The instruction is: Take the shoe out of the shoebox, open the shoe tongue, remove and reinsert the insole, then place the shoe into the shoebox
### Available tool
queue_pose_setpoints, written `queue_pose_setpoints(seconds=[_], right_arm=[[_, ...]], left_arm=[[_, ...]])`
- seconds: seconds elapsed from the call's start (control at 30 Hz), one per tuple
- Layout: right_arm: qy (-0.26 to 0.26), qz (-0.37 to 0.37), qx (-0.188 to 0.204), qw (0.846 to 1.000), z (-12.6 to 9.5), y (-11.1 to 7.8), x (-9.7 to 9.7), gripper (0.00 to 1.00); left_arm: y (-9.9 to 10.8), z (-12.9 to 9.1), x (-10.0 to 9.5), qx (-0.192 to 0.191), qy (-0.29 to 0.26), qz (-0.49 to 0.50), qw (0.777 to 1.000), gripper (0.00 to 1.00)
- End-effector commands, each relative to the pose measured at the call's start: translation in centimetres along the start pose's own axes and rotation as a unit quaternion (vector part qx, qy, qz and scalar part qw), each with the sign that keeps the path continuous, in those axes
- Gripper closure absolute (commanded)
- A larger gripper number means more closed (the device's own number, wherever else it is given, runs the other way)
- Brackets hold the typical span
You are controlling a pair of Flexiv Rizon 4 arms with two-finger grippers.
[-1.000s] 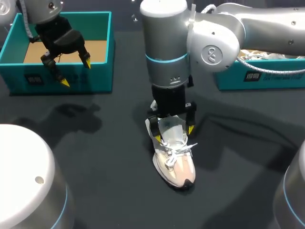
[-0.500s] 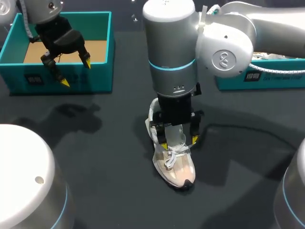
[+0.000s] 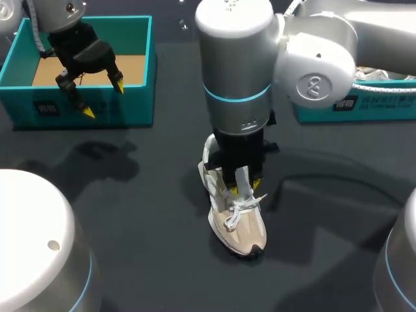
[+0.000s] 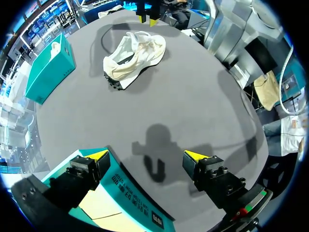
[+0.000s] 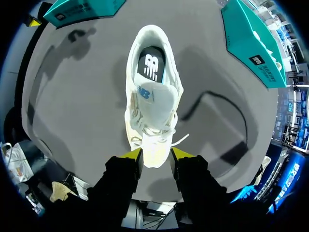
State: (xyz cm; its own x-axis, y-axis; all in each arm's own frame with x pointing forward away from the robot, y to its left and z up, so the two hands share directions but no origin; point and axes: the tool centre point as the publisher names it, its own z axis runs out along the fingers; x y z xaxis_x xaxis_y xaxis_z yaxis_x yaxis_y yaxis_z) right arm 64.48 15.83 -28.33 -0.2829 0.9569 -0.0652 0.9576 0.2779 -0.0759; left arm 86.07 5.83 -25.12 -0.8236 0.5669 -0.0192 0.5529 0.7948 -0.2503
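A cream-white shoe lies on the dark table, toe toward the front edge; it also appears in the left wrist view. My right gripper stands straight down over it, its yellow fingers pressed from both sides on the tongue where the laces begin. In the right wrist view the shoe fills the gap of the gripper, and the dark insole shows in the opening. My left gripper hangs open over the front wall of the teal shoebox, holding nothing.
A second teal box with white stuffing stands at the back right, behind my right arm. The left shoebox has a bare brown cardboard floor. Dark table surface surrounds the shoe.
My right gripper rose a little over the shoe and its fingers drew in from wide open onto the tongue. The left arm has not moved.
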Motion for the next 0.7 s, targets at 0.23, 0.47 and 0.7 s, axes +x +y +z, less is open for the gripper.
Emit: queue_pose_setpoints(seconds=[0.23, 0.47, 0.7], right_arm=[[0.01, -0.056, 0.005, 0.998, 2.4, 5.7, 0.8, 0.65], [0.034, -0.072, 0.004, 0.997, 4.9, 7.7, 0.3, 0.67], [0.03, -0.079, -0.006, 0.996, 4.0, 7.7, 0.4, 0.68]], left_arm=[[0.0, 0.0, 0.1, -0.001, 0.0, 0.0, 1.0, 0.0], [0.0, 0.0, 0.1, -0.001, 0.0, 0.0, 1.0, 0.0], [0.0, 0.0, 0.1, -0.001, 0.0, 0.0, 1.0, 0.0]])
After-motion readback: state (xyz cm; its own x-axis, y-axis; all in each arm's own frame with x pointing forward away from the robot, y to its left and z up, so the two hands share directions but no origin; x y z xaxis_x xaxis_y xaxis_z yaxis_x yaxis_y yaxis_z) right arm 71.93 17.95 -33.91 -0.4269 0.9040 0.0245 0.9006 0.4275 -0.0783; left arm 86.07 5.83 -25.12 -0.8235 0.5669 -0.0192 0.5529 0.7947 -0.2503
